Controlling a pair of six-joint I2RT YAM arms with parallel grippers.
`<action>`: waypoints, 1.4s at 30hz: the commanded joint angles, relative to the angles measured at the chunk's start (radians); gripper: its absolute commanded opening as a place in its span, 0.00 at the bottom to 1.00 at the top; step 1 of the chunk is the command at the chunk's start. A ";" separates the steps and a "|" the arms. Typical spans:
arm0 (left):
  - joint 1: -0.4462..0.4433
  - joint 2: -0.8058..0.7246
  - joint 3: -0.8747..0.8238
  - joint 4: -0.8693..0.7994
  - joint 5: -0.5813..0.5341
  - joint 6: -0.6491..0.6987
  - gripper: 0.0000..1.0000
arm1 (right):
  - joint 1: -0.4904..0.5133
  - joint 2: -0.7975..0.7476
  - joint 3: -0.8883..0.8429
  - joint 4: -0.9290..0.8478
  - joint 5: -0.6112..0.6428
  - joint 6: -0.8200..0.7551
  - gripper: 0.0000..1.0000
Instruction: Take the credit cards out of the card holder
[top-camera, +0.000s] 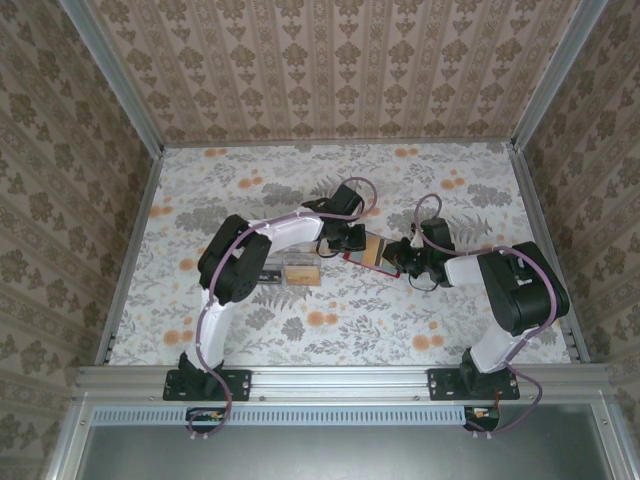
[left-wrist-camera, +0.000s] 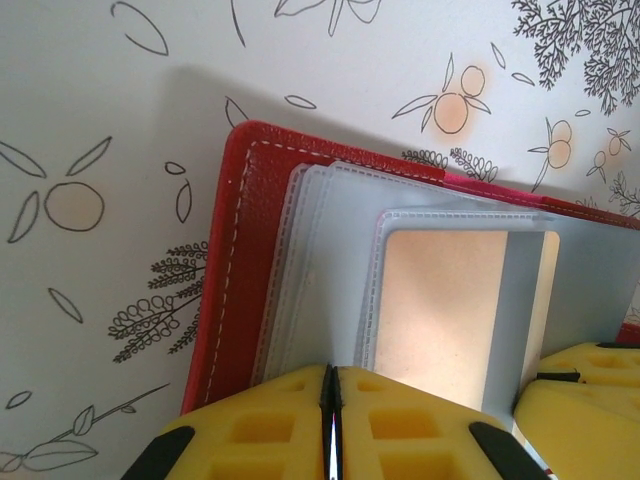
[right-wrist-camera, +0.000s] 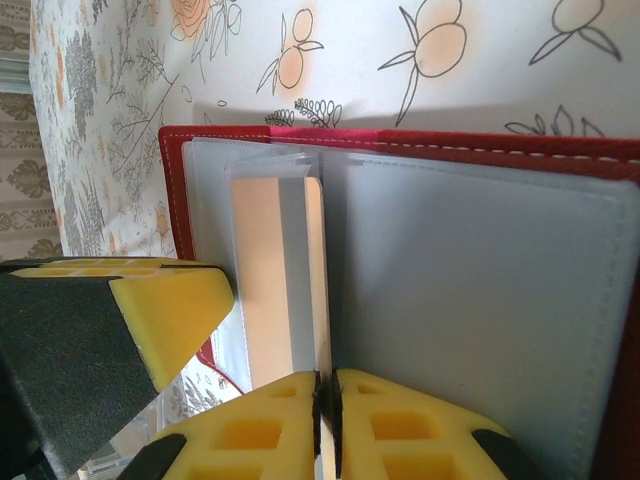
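On the flowered tablecloth (top-camera: 400, 320), just beside the left arm, lie a tan credit card (top-camera: 302, 273) and a dark grey credit card (top-camera: 268, 273) in clear plastic boxes. A little farther, the red stitched card holder (top-camera: 368, 250) lies open, and another tan card (left-wrist-camera: 445, 300) sits inside a clear plastic sleeve (left-wrist-camera: 320, 260). The left gripper (left-wrist-camera: 330, 425) is pressed closed on a sleeve edge. The right gripper (right-wrist-camera: 325, 425) pinches the upright sleeve leaf.

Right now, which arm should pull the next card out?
Right, likely. Right end effector pinches the raised sleeve holding a tan card; left end effector only clamps the card holder's flat sleeves.
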 joint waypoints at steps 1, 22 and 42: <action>0.006 0.025 0.015 -0.083 -0.042 0.005 0.12 | -0.008 -0.009 -0.005 -0.023 -0.005 -0.014 0.16; -0.027 -0.029 0.071 -0.105 -0.071 0.053 0.22 | 0.008 -0.008 0.027 -0.063 -0.009 -0.045 0.17; -0.011 0.032 0.036 -0.121 -0.085 0.031 0.16 | 0.040 0.014 0.101 -0.097 -0.026 -0.069 0.16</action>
